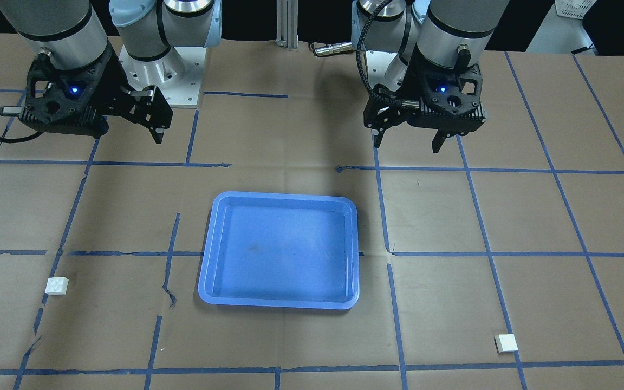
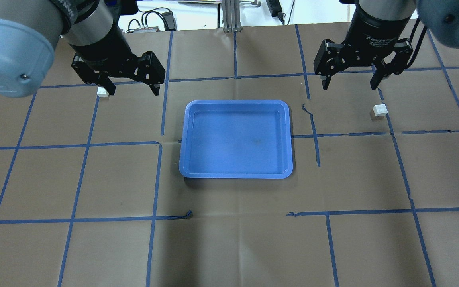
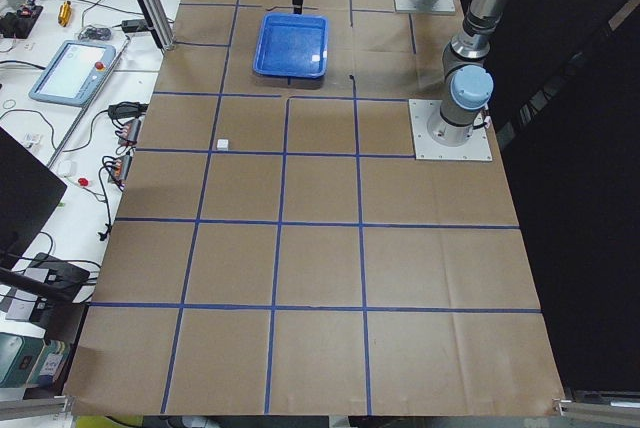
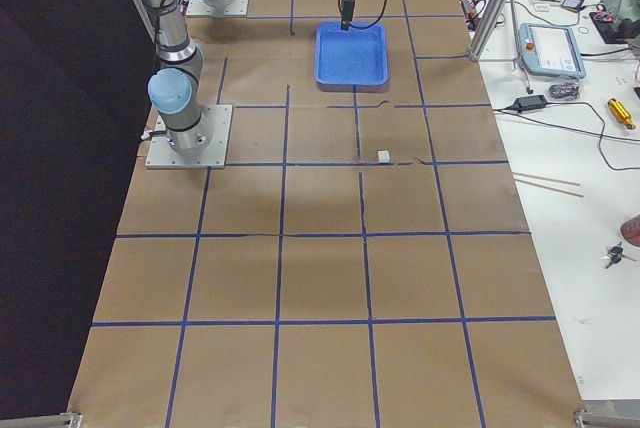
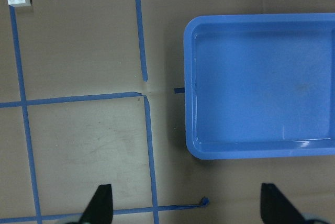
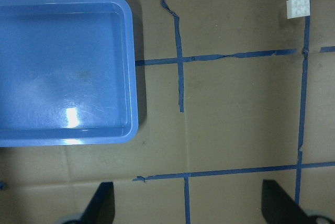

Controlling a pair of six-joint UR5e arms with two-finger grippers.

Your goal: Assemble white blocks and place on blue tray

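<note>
The blue tray (image 2: 189,137) lies flat at the centre of the surface (image 2: 233,239), midway between its two ends, and contains nothing. The surface is covered in brown paper marked with a grid of blue tape (image 2: 86,144). The two white blocks are separate and not assembled, and both lie outside the tray. The left white block (image 2: 102,91) rests studs up between the tray and the end of the surface on the robot's left. It is closer to the operators' edge than to the robot's edge and sits just beside a tape line. The right white block (image 2: 379,110) rests studs up between the tray and the end of the surface on the robot's right. It too sits just beside a tape line and is slightly closer to the robot's edge than the left block is. Each block is well apart from the tray. The left end effector (image 2: 134,91) hangs above the surface on the tray's left side, fingers pointing down and spread wide, with nothing between them. The right end effector (image 2: 349,87) hangs above the surface on the tray's right side in the same attitude, fingers spread wide and holding nothing. Neither end effector touches a block or the tray.
</note>
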